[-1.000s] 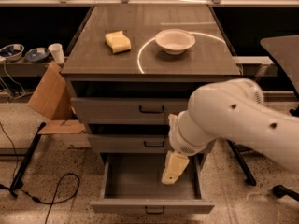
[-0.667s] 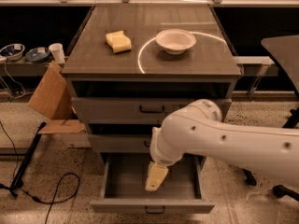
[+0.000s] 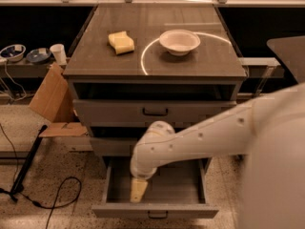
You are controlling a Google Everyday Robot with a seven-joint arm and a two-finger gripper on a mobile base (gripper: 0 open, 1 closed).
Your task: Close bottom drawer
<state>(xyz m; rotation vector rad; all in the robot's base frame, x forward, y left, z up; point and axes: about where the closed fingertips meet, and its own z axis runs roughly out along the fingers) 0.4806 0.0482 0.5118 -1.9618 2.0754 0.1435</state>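
The bottom drawer (image 3: pixel 155 210) is the lowest of three grey drawers and stands pulled open, its flat front with a small black handle near the bottom edge of the camera view. Its inside looks empty. My white arm reaches in from the right across the cabinet front. My gripper (image 3: pixel 138 191) hangs with its yellowish fingers pointing down into the left part of the open drawer, just behind the drawer front. The middle drawer (image 3: pixel 112 147) is largely hidden behind my arm. The top drawer (image 3: pixel 155 111) is shut.
On the cabinet top (image 3: pixel 152 63) lie a yellow sponge (image 3: pixel 121 42) and a white bowl (image 3: pixel 179 41). A cardboard piece (image 3: pixel 52 97) leans at the left, with a black cable (image 3: pixel 57 194) on the floor. Cups and bowls sit on a low shelf (image 3: pixel 28 56) at left.
My arm has swung to the left across the cabinet front, and the gripper has moved from the right part of the open drawer to its left part, lower down.
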